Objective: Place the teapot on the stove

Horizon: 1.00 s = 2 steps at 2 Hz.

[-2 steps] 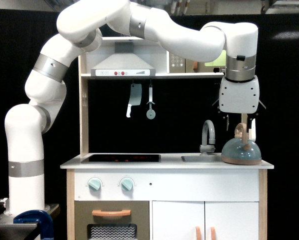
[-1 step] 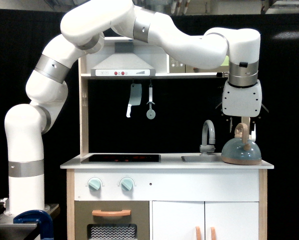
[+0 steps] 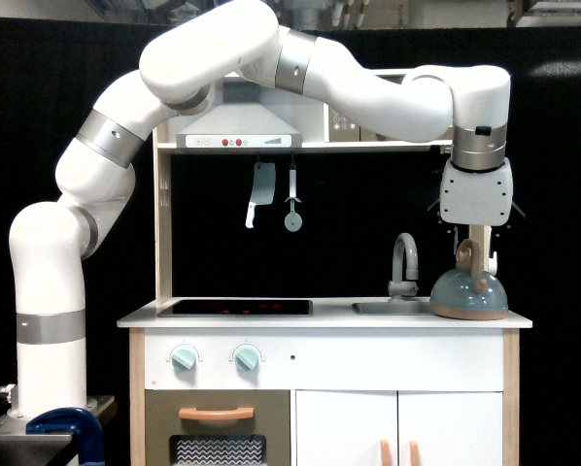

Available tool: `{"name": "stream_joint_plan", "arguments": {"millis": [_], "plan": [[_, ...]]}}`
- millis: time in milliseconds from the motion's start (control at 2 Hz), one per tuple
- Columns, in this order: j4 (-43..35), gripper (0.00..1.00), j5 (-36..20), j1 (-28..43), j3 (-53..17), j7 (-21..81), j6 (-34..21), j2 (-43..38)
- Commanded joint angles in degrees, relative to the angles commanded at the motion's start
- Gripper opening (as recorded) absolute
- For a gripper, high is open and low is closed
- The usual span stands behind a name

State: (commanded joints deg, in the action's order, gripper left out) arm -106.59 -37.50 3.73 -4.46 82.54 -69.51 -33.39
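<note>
Teapot (image 3: 469, 294), squat grey-blue dome w/ tan base rim and upright tan loop handle, sits on white counter (image 3: 324, 317) at exterior view's right end, just beside grey faucet (image 3: 404, 262) and sink. Stove (image 3: 235, 307), flat glossy black panel, lies well apart toward exterior view's left, nothing on it. White arm's gripper (image 3: 477, 254) hangs right over the handle, fingers reaching down around its top; spread, not clamped. Step looks like the grasp approach. Next needs firm hold on handle, lift, carry across past faucet, set down on the black panel.

Bright, even frontal light; sharp focus; black backdrop.
</note>
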Motion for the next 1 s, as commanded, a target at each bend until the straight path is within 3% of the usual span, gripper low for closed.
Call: {"name": "stream_joint_plan", "arguments": {"millis": [500,1000], "plan": [[-3.40,1.00,1.51,1.43,2.39,-3.61,1.65,-2.75],[-4.64,0.00,2.12,0.82,3.59,-3.76,2.41,-4.53]]}}
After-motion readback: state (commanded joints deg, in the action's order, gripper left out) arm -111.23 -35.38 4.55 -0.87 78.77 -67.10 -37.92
